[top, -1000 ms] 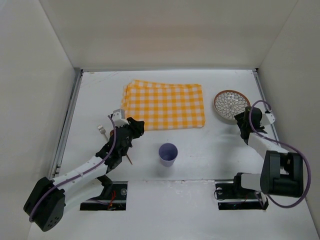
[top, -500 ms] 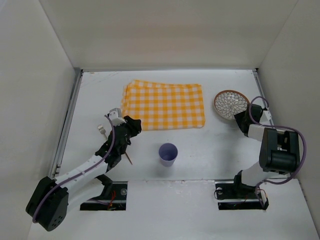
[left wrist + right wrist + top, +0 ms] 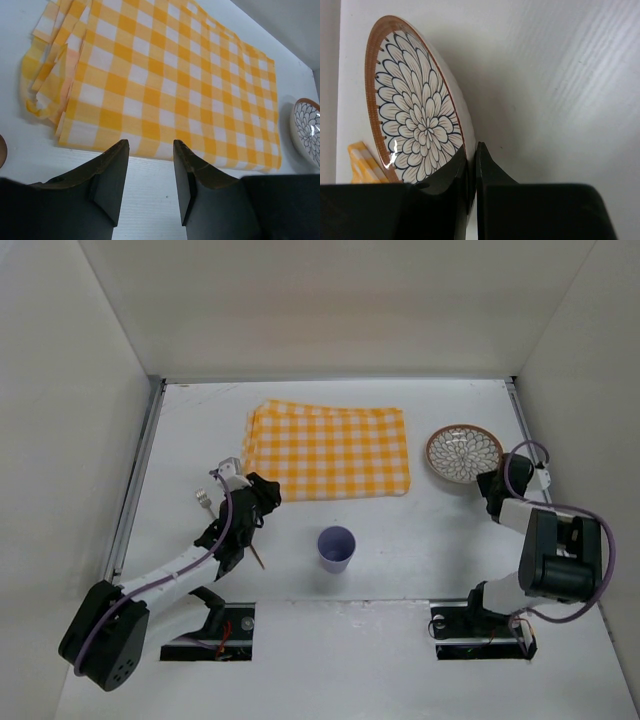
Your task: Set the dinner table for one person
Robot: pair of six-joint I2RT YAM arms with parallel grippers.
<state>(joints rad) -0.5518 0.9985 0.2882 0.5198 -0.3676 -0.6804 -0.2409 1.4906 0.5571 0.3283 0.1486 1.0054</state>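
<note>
I judge the place-setting barely begun. My right pincer [image 3: 471,167] is clenched on the near rim of the patterned dish [image 3: 417,117], which is at the right side of the dinner table [image 3: 440,530], just beside the right edge of the checked cloth [image 3: 328,450]. My left pincer [image 3: 150,167] is released, its jaws parted with nothing between them, low over the white top just short of the cloth's near left corner. The step in hand looks to me like bringing the dish to the cloth. The next move therefore calls for a firm hold on that thin rim, a small lift, and a carry leftward onto the checks without rucking the fabric. The dish holds nothing; only its painted petals show. The purple cup [image 3: 336,547] stands upright on bare table in front of the cloth, between my two arms, and from above nothing shows inside it. A fork [image 3: 204,500] lies just left of my left arm
</note>
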